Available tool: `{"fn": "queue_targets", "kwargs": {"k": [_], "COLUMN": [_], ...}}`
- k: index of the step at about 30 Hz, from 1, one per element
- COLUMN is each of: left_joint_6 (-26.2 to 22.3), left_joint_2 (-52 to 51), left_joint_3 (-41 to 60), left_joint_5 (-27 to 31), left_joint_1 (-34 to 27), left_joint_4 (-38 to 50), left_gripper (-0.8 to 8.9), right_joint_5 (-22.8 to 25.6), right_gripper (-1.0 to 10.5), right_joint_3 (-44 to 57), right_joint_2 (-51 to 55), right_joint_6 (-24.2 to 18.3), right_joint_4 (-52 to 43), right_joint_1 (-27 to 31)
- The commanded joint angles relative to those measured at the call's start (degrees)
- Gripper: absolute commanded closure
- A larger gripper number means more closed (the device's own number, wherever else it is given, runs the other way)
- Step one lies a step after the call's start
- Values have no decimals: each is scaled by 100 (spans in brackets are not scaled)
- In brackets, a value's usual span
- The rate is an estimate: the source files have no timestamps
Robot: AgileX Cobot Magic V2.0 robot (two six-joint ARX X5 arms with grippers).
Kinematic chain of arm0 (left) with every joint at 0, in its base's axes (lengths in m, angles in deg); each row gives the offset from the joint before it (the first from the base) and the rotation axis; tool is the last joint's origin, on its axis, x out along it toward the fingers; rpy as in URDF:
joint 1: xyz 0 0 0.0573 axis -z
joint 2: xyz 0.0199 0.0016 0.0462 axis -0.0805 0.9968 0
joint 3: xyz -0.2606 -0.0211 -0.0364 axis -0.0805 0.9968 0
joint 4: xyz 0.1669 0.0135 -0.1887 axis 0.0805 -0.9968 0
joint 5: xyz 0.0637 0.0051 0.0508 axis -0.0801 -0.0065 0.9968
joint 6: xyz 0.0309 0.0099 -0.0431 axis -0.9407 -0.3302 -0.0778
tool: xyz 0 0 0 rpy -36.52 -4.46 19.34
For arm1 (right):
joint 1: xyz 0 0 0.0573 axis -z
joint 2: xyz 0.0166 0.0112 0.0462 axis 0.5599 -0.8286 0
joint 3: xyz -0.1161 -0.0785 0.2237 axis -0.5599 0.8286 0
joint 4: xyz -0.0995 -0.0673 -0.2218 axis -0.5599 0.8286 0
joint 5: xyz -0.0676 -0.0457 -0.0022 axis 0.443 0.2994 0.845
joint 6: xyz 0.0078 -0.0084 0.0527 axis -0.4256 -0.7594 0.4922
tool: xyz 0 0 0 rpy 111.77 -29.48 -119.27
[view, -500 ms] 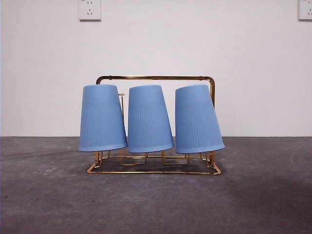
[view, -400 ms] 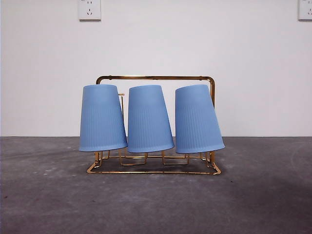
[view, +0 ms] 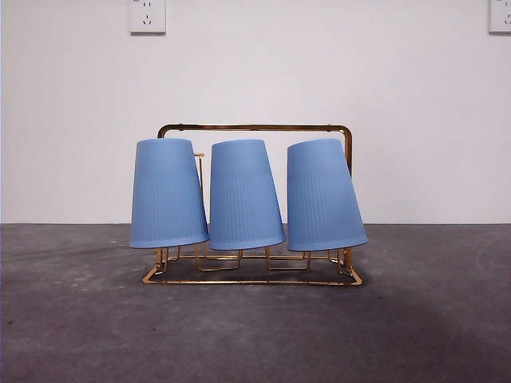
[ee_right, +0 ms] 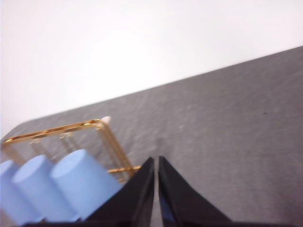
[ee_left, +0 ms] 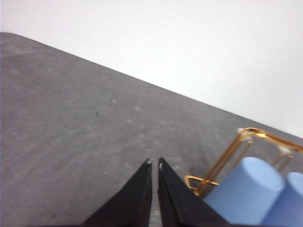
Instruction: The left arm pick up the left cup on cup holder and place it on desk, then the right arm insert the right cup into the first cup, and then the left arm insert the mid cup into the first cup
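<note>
Standing on the dark grey, matt, faintly mottled surface, the gold wire rack carries three blue cups upside down on its pegs — left cup, mid cup and right cup, each a finely ribbed tapered cone with its flat base uppermost and its wide rim tilted just above the rack's wire base. The cups sit close side by side, the left and mid nearly touching. Behind rises the rack's rounded rectangular arch, against a plain white wall. Both arms hang apart from the rack — the left gripper beside the left cup's end, its black fingers pressed nearly together on nothing; the right gripper beside the right cup's end, fingers likewise narrow and empty.
</note>
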Motion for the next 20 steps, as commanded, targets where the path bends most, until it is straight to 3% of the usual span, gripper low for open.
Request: {"fn": "queue_targets", "kwargs": {"k": [1,7,11,17,20], "left_joint_6": [-291,-649,-667,-1172,-1451], "left_joint_2": [564,1727,2288,2736,2780], "left_joint_3": [-844,-2376,-3195,-4028,-4197], "left_joint_5": [-332,-1126,-1604,-1880,-2225], "left_joint_1": [9,175,656,1738,2133], "left_joint_4": [-286,-942,-1189,-1626,-1790], "left_gripper": [795,795,795,796,796], "right_joint_5": [-282,-1014,-1451,-1526,-1620], "right_gripper": [936,936,936,936,935], "right_joint_3": [-748,-2201,-3126,-4074,-4271], "right_joint_2": [-527,-1611,-2275,-2948,-3075], "right_joint_6": [-313,-763,-1222,-2061,-2184], "right_joint_4": [192,671,1211,2118,2328], "right_joint_1": [-11,-103,-483,-1368,-1626]}}
